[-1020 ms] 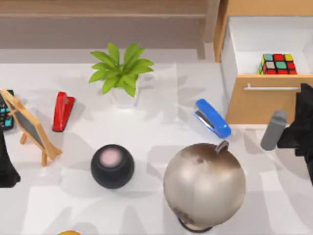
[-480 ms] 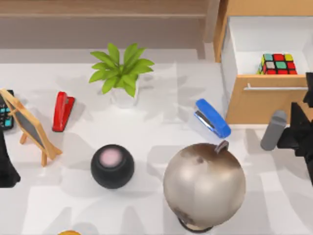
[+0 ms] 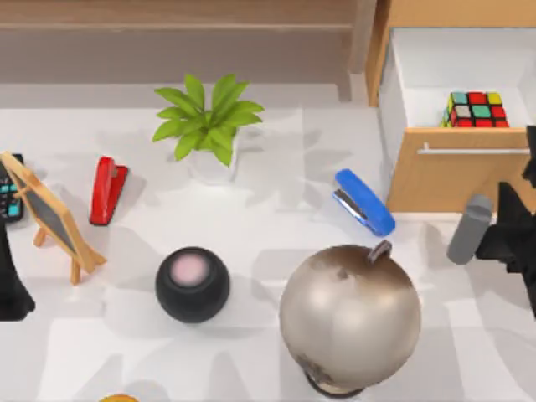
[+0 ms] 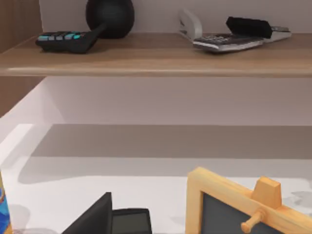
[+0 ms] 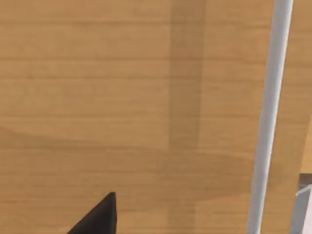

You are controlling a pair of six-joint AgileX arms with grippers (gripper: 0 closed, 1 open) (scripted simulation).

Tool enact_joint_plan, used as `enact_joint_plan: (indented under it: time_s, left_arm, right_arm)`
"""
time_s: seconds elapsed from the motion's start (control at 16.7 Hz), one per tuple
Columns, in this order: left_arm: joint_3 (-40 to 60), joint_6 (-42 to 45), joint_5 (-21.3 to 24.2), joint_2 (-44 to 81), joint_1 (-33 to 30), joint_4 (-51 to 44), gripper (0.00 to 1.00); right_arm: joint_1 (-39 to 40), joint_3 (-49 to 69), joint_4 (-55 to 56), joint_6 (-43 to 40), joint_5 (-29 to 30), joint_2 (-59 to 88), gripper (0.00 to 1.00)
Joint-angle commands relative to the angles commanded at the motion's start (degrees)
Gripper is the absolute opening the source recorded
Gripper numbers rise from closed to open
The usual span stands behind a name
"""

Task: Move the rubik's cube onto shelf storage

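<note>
The rubik's cube (image 3: 476,110) rests inside the open white drawer (image 3: 452,59) of the light-wood cabinet at the back right. The shelf storage (image 3: 167,25) runs along the back of the table; in the left wrist view its light-wood board (image 4: 156,58) carries a remote, a dark round thing, a stapler and a calculator. My right gripper (image 3: 512,226) hangs at the right edge, just in front of the drawer's front panel (image 5: 146,97) with its metal bar handle (image 5: 268,117). My left arm (image 3: 10,285) stays parked at the left edge.
On the table stand a potted plant (image 3: 209,121), a red stapler (image 3: 107,189), a blue stapler (image 3: 364,202), a black speaker ball (image 3: 192,284), a large globe (image 3: 350,316) and a small chalkboard easel (image 3: 50,216). A grey cylinder (image 3: 469,228) is held in my right gripper.
My right arm has shifted slightly right and toward the table's front, away from the drawer front. The cube and the left arm have not moved.
</note>
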Motion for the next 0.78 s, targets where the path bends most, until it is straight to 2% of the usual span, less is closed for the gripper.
enact_joint_plan:
  time_s: [0.36, 0.48, 0.78]
  left_arm:
    - [0.0, 0.0, 0.0, 0.0, 0.0, 0.0, 1.0]
    - [0.0, 0.0, 0.0, 0.0, 0.0, 0.0, 1.0]
    - [0.0, 0.0, 0.0, 0.0, 0.0, 0.0, 1.0]
  right_arm:
    - [1.0, -2.7, 2.2, 0.0, 1.2, -0.3, 1.0]
    - [0.9, -2.6, 1.1, 0.0, 1.1, 2.6, 1.0]
    - [3.6, 0.0, -6.3, 4.9, -1.5, -3.1, 1.0]
